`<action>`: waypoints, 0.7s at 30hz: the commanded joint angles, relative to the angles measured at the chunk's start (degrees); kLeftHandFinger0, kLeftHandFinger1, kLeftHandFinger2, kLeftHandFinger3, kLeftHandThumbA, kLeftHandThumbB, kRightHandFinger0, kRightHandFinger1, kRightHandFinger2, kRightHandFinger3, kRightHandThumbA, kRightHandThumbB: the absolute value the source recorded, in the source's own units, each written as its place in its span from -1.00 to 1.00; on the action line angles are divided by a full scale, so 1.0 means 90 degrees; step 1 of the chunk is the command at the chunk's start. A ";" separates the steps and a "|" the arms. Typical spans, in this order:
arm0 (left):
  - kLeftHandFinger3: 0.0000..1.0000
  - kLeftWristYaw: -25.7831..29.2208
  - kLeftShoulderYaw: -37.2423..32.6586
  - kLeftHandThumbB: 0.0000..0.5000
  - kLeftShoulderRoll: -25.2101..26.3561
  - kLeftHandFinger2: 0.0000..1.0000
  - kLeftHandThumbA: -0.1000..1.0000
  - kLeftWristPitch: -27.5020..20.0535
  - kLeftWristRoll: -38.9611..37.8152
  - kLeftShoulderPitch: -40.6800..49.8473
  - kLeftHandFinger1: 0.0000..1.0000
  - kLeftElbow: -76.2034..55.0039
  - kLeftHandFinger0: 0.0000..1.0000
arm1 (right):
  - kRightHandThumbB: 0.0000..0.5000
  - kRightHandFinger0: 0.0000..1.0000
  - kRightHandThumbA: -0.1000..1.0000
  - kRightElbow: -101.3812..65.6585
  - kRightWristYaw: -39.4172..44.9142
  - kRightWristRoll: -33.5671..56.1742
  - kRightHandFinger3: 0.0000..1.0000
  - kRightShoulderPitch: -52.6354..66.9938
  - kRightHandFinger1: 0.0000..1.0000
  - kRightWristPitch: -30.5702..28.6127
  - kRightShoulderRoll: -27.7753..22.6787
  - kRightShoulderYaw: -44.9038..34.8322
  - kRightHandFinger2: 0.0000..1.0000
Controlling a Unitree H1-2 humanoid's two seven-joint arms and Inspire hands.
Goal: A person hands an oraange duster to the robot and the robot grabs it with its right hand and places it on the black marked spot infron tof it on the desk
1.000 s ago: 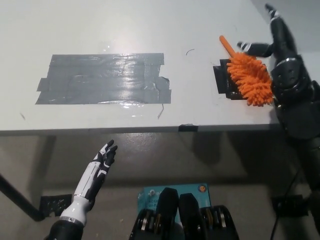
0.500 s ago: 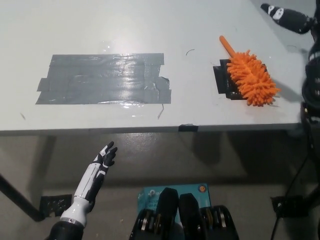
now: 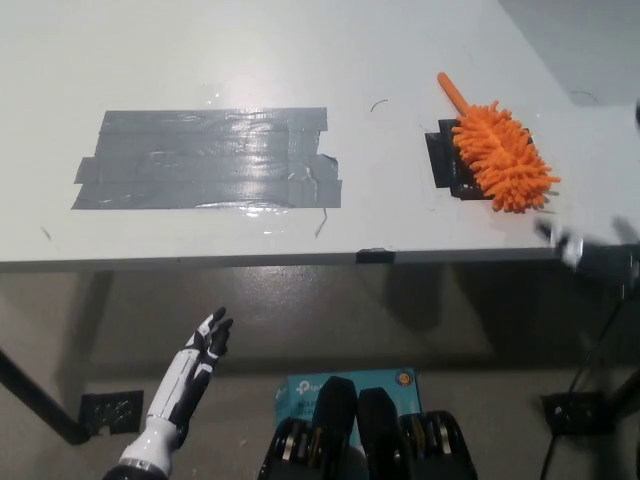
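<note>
The orange duster lies on the white desk at the right, its fluffy head covering most of the black marked spot and its handle pointing up-left. Nothing holds it. My black right hand is a motion-blurred shape at the right edge, by the desk's front edge and well clear of the duster; its fingers are too smeared to read. My white left hand rests low at the lower left, below the desk, open and empty.
A large patch of grey tape covers the desk's middle left. A small black mark sits on the front edge. A teal box and a black bracket lie on the floor.
My right hand has left the duster, pulling back to the right. The duster stays on the black spot. My left hand has sunk slightly.
</note>
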 commanded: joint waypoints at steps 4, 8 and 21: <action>1.00 -0.0078 -0.0107 -0.27 -0.0058 1.00 0.85 -0.0269 -0.0008 0.0501 1.00 -0.0001 1.00 | 0.25 1.00 1.00 0.0719 0.0276 0.1163 1.00 0.1544 1.00 -0.2643 0.0360 0.0443 1.00; 1.00 -0.0024 -0.0150 -0.34 -0.0124 1.00 0.86 -0.0251 0.0056 0.0601 1.00 -0.0015 1.00 | 0.37 1.00 1.00 0.2103 0.0367 0.0966 1.00 0.1542 1.00 -0.2676 0.0366 0.0532 1.00; 1.00 0.0007 -0.0152 -0.30 -0.0133 1.00 0.85 -0.0190 0.0068 0.0519 1.00 -0.0103 1.00 | 0.41 1.00 1.00 0.2588 0.0960 0.0358 1.00 0.1373 1.00 -0.1988 0.0081 0.1069 1.00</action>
